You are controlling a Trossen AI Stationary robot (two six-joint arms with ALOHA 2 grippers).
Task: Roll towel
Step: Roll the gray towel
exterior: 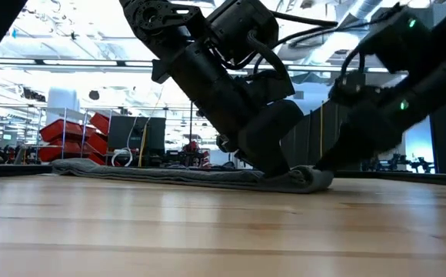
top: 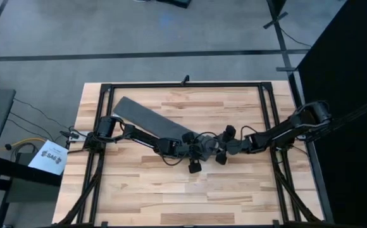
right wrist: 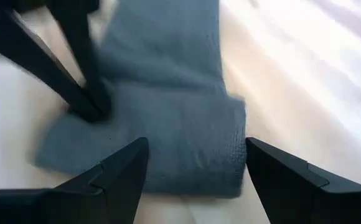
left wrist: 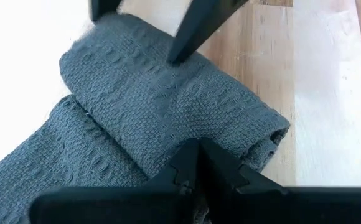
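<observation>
The dark grey towel lies as a long strip slanting from the table's far left toward its middle. Its flat part rests on the wood, and its right end is wound into a short roll. My left gripper is shut, with its tips down on that roll. My right gripper faces it from the table's right side, open, its fingers spread over the roll. My left gripper presses its shut fingertips down on the towel's rolled end, at the crease where the roll meets the flat strip. It comes slanting down from the table's left side. The roll lies on the table. My right gripper has one fingertip at the roll's top surface, coming from the table's right side. Whether it touches the cloth, I cannot tell.
A black rail frame runs around the tabletop's edges. A paper sheet lies off the table's left side. Bare wood stretches along the near half of the table.
</observation>
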